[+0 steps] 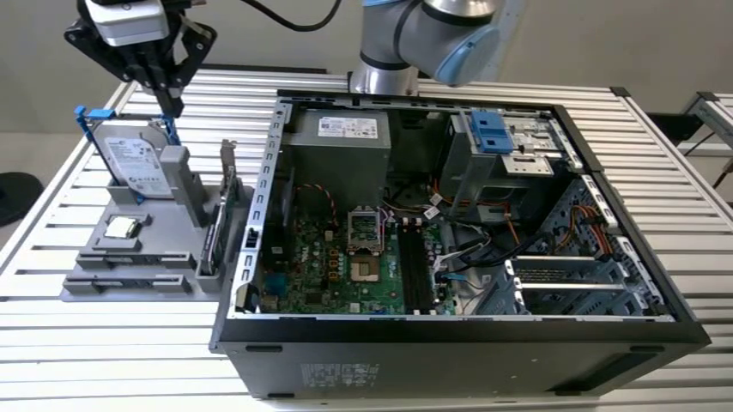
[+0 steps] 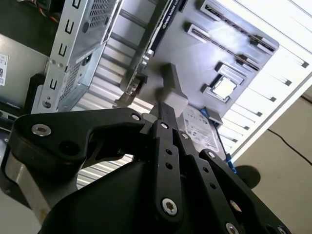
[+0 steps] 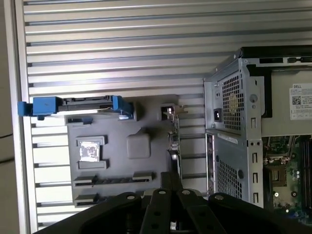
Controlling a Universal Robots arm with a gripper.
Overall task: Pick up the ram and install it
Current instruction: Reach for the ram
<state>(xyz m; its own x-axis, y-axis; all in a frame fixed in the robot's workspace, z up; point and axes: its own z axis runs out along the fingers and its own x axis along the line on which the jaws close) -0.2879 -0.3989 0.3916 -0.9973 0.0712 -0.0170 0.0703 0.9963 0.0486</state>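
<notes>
The ram [image 3: 113, 180] is a dark narrow stick lying on edge in a slot at the front of the grey holder [image 3: 146, 117]. It also appears in the exterior view [image 1: 130, 257] and the second wrist view [image 2: 229, 46]. My gripper [image 1: 173, 105] hangs above the holder's back end, over the hard drive, well apart from the ram. Its black fingers [image 2: 163, 117] are pressed together with nothing between them; in the first wrist view the fingertips [image 3: 170, 181] sit over the holder near the upright card.
On the holder stand a silver hard drive with blue brackets [image 1: 136, 159], a small square processor chip [image 1: 123, 227] and an upright expansion card [image 1: 226, 202]. The open computer case [image 1: 246, 257] lies to the exterior view's right, with long black memory slots [image 1: 414, 266] on its green board.
</notes>
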